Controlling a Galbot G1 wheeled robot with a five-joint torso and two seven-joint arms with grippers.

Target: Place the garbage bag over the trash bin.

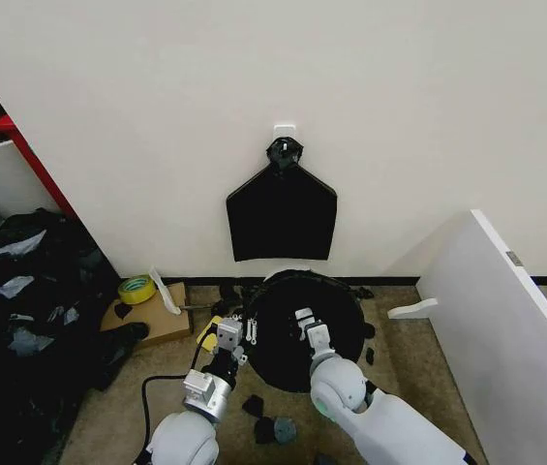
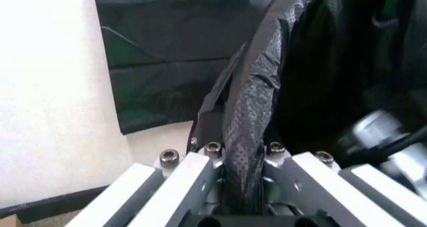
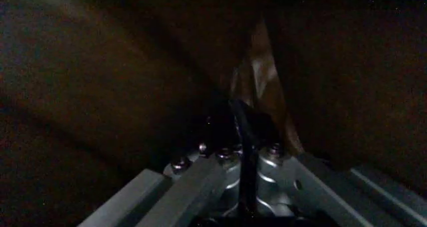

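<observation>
While both sets of fingers are clenched on the garbage bag (image 1: 304, 327), left gripper (image 1: 230, 335) at its near-left edge and right gripper (image 1: 309, 327) over the middle, spread them evenly. The bag drapes the trash bin (image 1: 292, 275) by the wall; avoid tearing.

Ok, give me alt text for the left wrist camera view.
The left gripper is shut on a fold of the glossy black garbage bag, which rises from between its metal fingers. Behind hangs a flat bundle of black bags against a white wall.
</observation>
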